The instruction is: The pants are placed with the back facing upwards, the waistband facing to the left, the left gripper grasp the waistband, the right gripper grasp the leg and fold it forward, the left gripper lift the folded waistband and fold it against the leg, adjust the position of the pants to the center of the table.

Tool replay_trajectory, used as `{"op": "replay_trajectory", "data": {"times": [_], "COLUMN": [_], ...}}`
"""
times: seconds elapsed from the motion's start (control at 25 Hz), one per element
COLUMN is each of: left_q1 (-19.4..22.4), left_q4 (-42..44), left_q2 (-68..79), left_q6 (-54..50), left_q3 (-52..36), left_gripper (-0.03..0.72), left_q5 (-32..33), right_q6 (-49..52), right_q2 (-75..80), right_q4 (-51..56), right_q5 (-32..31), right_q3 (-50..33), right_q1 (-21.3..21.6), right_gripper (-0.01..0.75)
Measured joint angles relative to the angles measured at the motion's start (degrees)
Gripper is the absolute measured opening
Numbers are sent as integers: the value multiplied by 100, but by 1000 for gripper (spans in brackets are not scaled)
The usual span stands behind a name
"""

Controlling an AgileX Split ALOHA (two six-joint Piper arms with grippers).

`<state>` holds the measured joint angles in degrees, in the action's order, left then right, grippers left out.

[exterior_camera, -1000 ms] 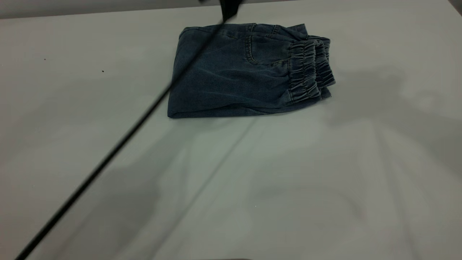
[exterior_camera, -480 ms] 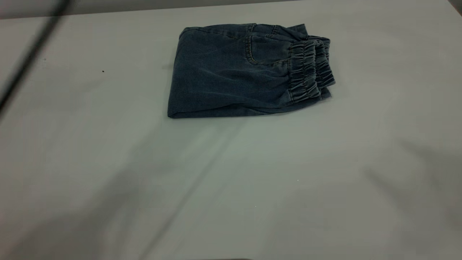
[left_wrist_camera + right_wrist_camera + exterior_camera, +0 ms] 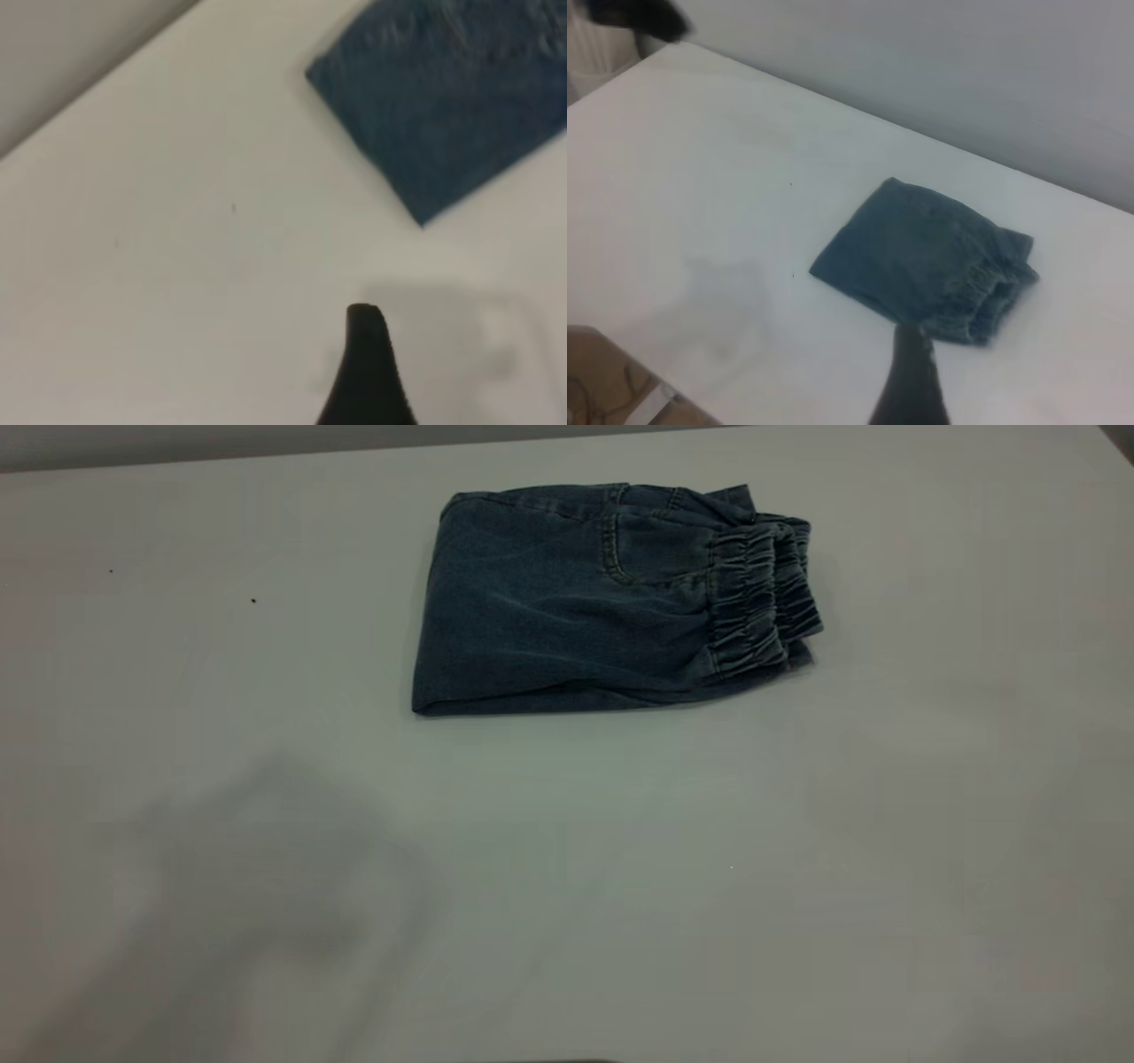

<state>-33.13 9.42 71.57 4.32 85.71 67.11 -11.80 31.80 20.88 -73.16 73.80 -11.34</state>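
The pants [image 3: 585, 602] lie folded into a compact blue denim bundle on the far middle of the table [image 3: 567, 886]. The ruffled waistband [image 3: 762, 593] forms the bundle's right end, and a stitched pocket seam [image 3: 620, 549] faces up. The leg is folded under and hidden. Neither gripper shows in the exterior view. In the left wrist view, part of the left gripper [image 3: 365, 354] hangs over bare table, well away from the pants [image 3: 443, 97]. The right gripper [image 3: 908, 381] hovers high above the table, with the pants [image 3: 921, 257] and waistband [image 3: 983, 297] far below it.
The table's far edge [image 3: 266, 452] runs just behind the pants. The right wrist view shows a table corner [image 3: 629, 363], a grey wall [image 3: 966, 71] and a blurred dark shape [image 3: 638, 16] at the far end. Soft shadows [image 3: 266, 850] lie on the near tabletop.
The black cable that crossed the exterior view swept to the left and left the picture. The shadows on the near table shifted. The pants have not moved.
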Motion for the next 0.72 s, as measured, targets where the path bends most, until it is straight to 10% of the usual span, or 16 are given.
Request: {"op": "replay_trajectory", "data": {"times": [0.72], "left_q1": [0], "left_q4": [-362], "left_q2": [-5113], "left_q6": [0], "left_q3": [-3534], "left_gripper": [497], "left_q5": [0], "right_q6": [607], "right_q2": [-2996], "right_q4": [-714], "right_q5": [118], "right_q3": [-3271], "right_q1": [0], "right_gripper": [490]}}
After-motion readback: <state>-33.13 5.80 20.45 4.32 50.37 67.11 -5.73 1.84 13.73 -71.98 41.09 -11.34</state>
